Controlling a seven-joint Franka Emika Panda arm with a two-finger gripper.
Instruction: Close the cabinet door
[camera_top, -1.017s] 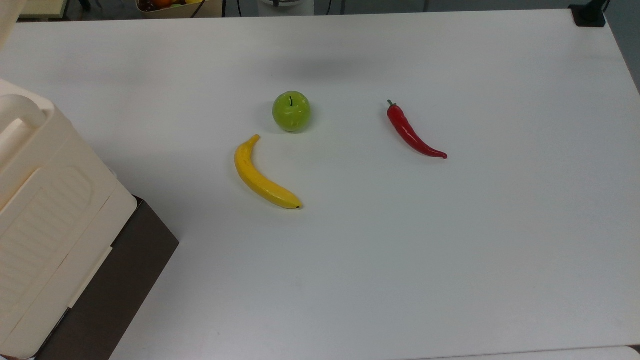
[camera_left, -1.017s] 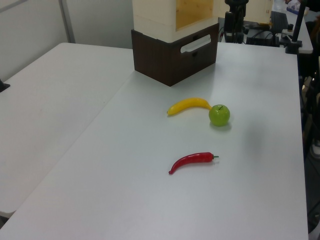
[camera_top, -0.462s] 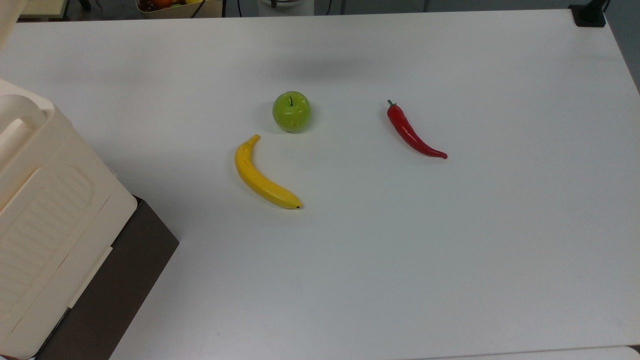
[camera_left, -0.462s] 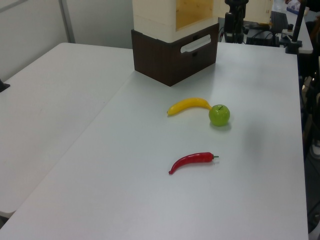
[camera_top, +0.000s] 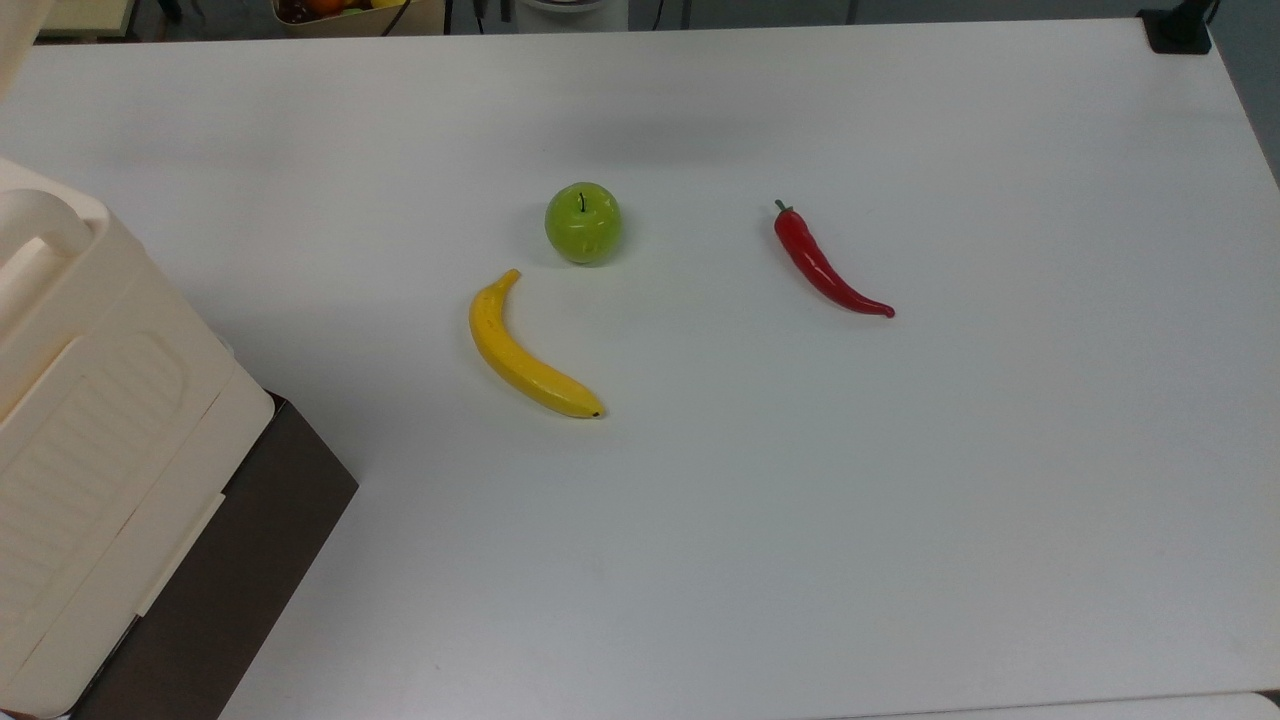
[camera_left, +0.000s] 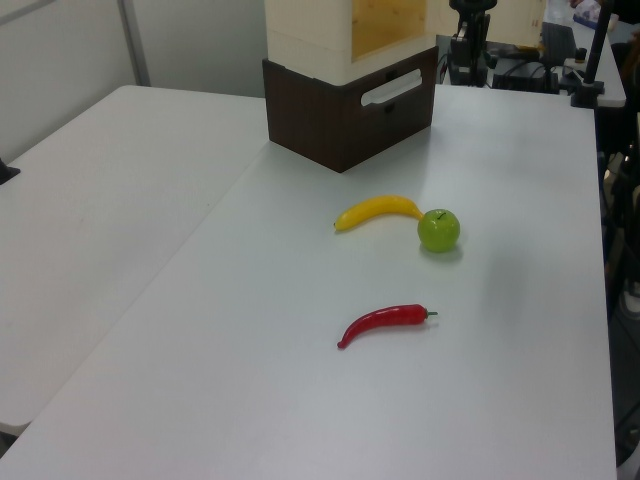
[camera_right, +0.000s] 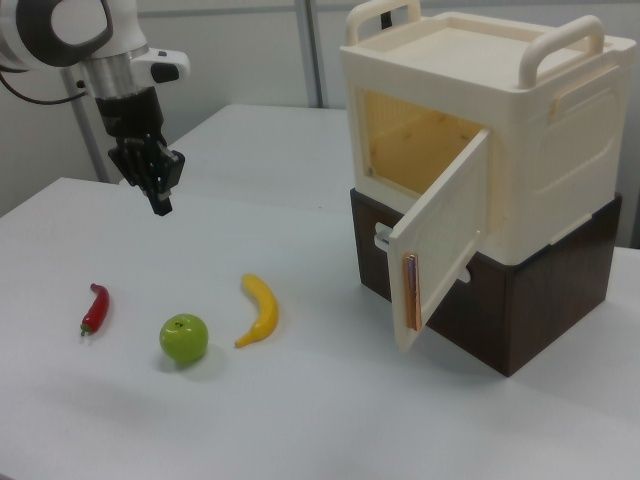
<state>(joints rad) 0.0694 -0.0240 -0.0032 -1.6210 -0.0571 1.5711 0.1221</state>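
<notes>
Hanging ajar, the flat cream cabinet door (camera_right: 440, 240); gripper (camera_right: 161, 207) state unclear.

one cabinet (camera_right: 520, 130), one banana (camera_top: 525, 352), one apple (camera_top: 583, 222), one chilli pepper (camera_top: 825, 264)

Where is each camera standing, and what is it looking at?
Top view: high up, looking down on the white table, cream plastic cabinet at the top view's left.
Left view: low at one table end, facing the cabinet.
Right view: opposite side, facing the open cream cabinet door; the black gripper hangs there.
All share the yellow banana, green apple, red chilli.
</notes>
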